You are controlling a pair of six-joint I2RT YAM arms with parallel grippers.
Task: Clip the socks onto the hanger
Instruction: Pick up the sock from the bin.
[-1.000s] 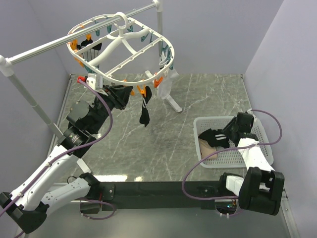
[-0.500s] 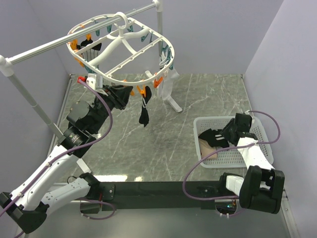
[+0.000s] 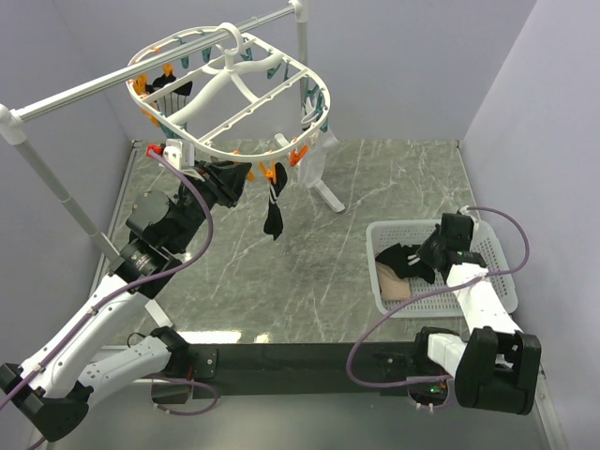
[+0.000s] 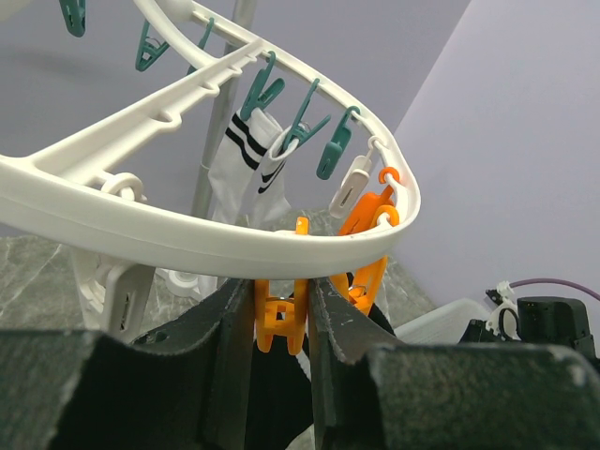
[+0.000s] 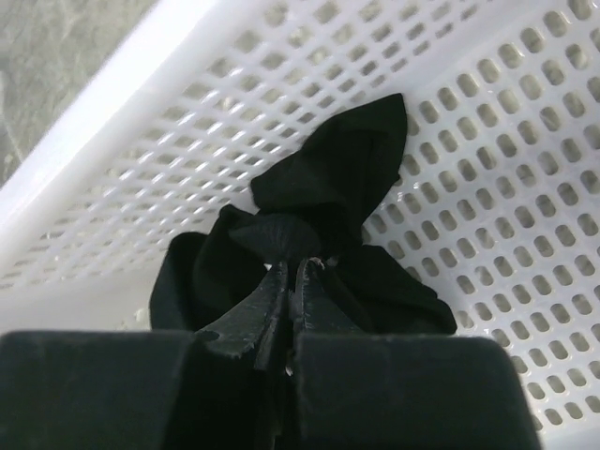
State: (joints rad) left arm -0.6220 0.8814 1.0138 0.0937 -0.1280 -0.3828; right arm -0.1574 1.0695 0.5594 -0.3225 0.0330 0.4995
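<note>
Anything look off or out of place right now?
Nothing stands out. The left fingers pinch an orange clip on the hanger, and the right fingers are shut on a black sock inside the basket. Nothing looks spilled or damaged.

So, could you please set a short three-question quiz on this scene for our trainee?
1. True or false: the right gripper is shut on a black sock inside the basket.
2. What is the left gripper squeezing? A) a teal clip B) an orange clip C) the rail
3. Fill in: the striped sock hangs from a ____ clip.
Key: 1 true; 2 B; 3 teal.
</note>
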